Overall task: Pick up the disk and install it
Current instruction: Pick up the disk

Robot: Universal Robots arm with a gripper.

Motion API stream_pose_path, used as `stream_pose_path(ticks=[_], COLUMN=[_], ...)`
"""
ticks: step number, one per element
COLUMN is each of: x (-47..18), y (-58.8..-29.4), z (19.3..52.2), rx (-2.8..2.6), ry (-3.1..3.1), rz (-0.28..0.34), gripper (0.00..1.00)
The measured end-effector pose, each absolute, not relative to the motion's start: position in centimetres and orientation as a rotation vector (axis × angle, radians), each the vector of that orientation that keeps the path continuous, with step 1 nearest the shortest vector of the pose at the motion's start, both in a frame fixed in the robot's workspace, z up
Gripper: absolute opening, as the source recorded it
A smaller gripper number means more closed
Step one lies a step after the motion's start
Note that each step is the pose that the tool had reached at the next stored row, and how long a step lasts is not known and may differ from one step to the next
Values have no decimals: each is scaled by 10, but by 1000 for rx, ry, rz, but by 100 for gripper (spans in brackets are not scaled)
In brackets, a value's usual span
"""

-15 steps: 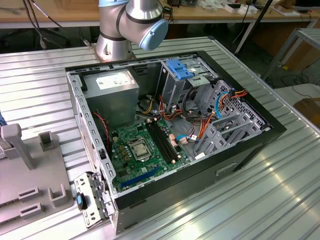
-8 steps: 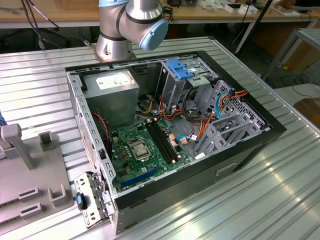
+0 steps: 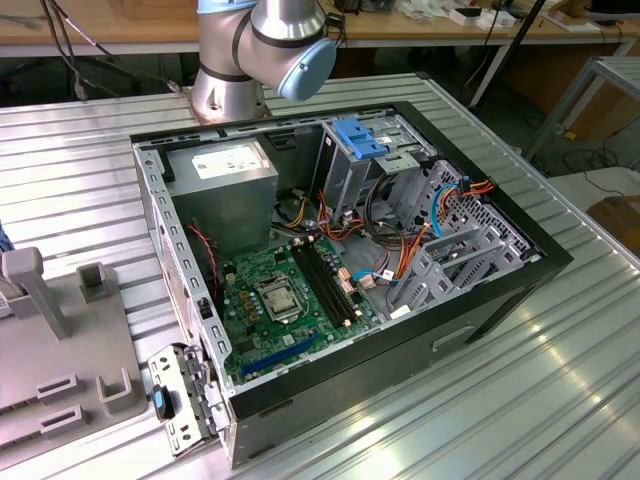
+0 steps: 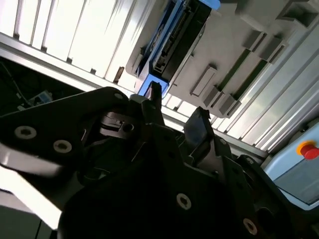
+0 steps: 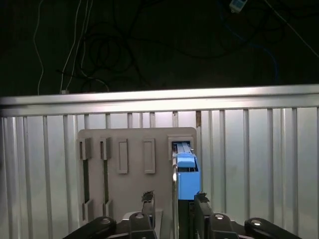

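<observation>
In the exterior view the computer case [image 3: 400, 352] sits on the desk [image 3: 500, 400]; in the second wrist view the disk [image 4: 178, 31] stands on edge in a grey rack [image 4: 234, 55] just ahead of the released hand [image 4: 177, 107]; in the first wrist view its long axis runs straight ahead, in line with the gap between the spread fingers [image 5: 201, 201].

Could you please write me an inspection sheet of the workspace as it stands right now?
Surface: ribbed metal table, bare around the computer case.
Job's things: the disk stands on edge in a slot of the grey fixture plate; the computer case lies open and is not yet fitted with it.
Clutter: nothing seen.
Gripper: the gripper is open and holds nothing, lined up close to the disk in both wrist views.
Cables: orange, red and blue cables inside the case; dark cables beyond the table's edge.
Surroundings: wooden bench behind the table; a red button on a pale box.
</observation>
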State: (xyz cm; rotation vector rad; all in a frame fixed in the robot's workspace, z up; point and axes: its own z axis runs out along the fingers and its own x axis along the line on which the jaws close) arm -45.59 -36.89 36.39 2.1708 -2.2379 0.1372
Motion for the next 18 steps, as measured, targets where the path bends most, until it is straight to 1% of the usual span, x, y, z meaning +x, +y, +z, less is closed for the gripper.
stream_pose_path(ticks=[1, 2, 3, 18], x=[-456, -456, -456, -461], y=[-369, -369, -369, -367], z=[363, 362, 360, 342], rx=[2171, 2171, 2172, 2205], ry=[-2238, -2239, -2239, -2224], rz=[138, 137, 136, 123], gripper=[48, 48, 55, 55])
